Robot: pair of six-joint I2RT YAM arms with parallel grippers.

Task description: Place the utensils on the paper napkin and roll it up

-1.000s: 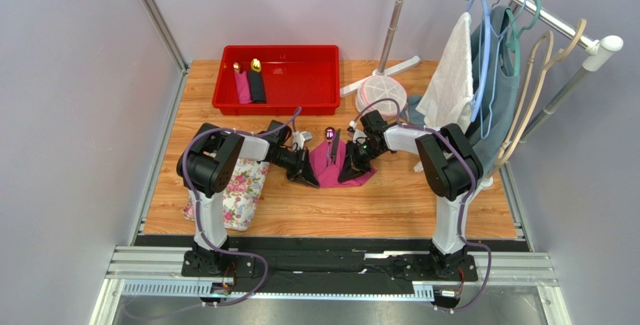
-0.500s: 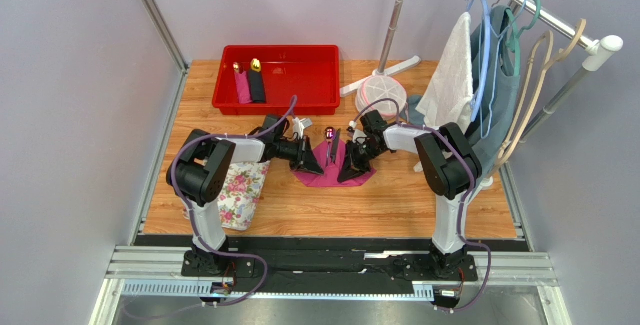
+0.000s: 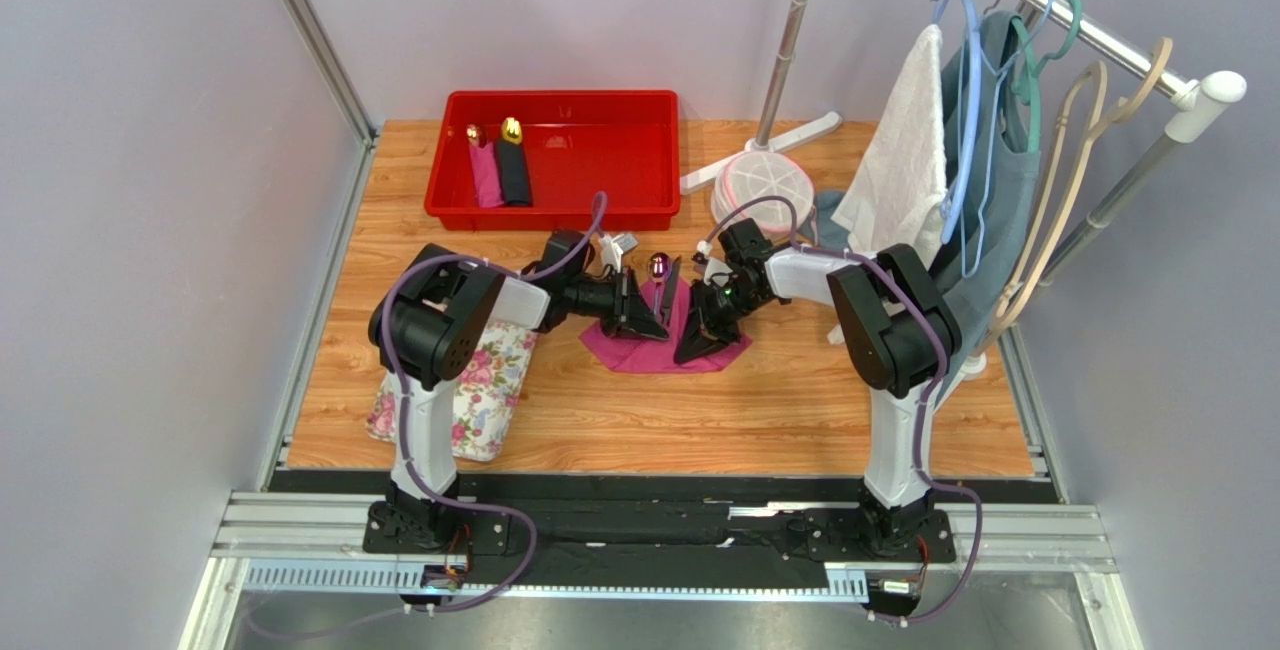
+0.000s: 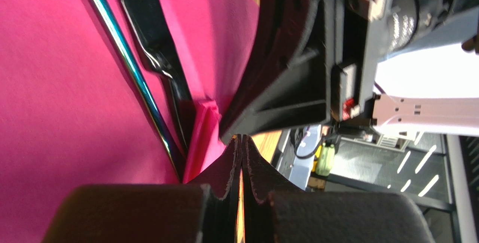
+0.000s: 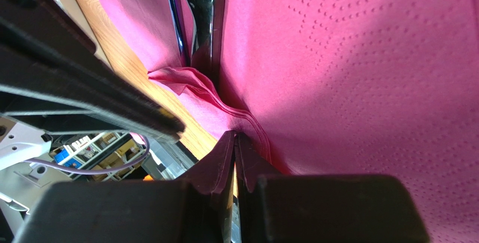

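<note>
The magenta paper napkin (image 3: 664,349) lies on the wooden table between my two grippers, its sides drawn up into folds. The black-handled utensils (image 3: 663,295) lie on it with a purple-tinted head at the far end. My left gripper (image 3: 649,325) is shut, its tips low at the napkin's left fold, right beside the utensils. My right gripper (image 3: 694,341) is shut at the right fold. In the left wrist view, the gripper (image 4: 240,142) sits by a shiny stem (image 4: 129,63) on the napkin (image 4: 56,86). In the right wrist view, the gripper (image 5: 235,137) touches the crumpled napkin (image 5: 348,58) edge and seems to pinch it between the jaws.
A red bin (image 3: 601,155) at the back holds a pink roll (image 3: 484,173) and a black roll (image 3: 514,170) with gold cutlery. A floral cloth (image 3: 478,377) lies at the left. A clothes rack with a white towel (image 3: 906,155) and hangers stands at the right, beside a white round base (image 3: 760,185).
My left gripper has moved right, onto the napkin toward the utensils, and the napkin's left side lies about where it was. The right gripper has hardly moved.
</note>
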